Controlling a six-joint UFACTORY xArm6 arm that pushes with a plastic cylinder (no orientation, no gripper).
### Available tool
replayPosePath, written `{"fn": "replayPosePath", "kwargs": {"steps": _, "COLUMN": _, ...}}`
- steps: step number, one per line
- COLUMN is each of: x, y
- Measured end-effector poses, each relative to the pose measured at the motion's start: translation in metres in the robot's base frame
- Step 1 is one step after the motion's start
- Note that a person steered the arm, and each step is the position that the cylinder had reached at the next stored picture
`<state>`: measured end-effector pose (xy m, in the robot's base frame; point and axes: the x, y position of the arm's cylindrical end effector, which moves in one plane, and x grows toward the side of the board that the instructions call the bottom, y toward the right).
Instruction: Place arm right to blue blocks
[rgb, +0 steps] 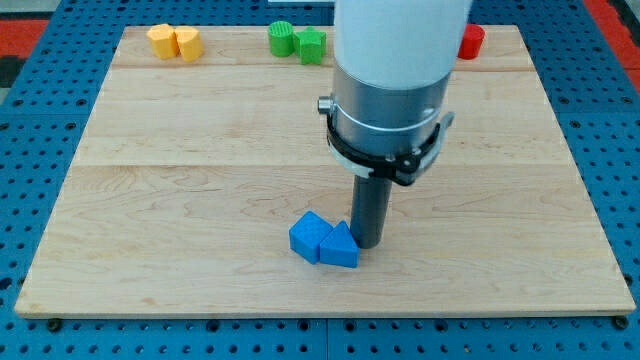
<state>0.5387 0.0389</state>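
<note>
Two blue blocks lie together low in the view's middle: a blue cube-like block (307, 236) on the left and a blue triangular block (339, 246) on its right, touching. My tip (366, 244) stands on the wooden board (180, 200), just right of the triangular block and touching or almost touching it. The rod hangs from the large white and grey arm body (390, 90) above.
At the board's top edge sit two yellow blocks (175, 42) at the left, two green blocks (297, 42) in the middle and a red block (471, 41) partly hidden behind the arm. A blue perforated table (30, 150) surrounds the board.
</note>
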Motion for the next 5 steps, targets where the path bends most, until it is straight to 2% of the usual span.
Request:
{"fn": "replayPosePath", "kwargs": {"steps": 2, "x": -0.041, "y": -0.028}}
{"fn": "replayPosePath", "kwargs": {"steps": 3, "x": -0.041, "y": 0.023}}
{"fn": "replayPosePath", "kwargs": {"steps": 4, "x": 0.016, "y": 0.063}}
{"fn": "replayPosePath", "kwargs": {"steps": 5, "x": 0.032, "y": 0.019}}
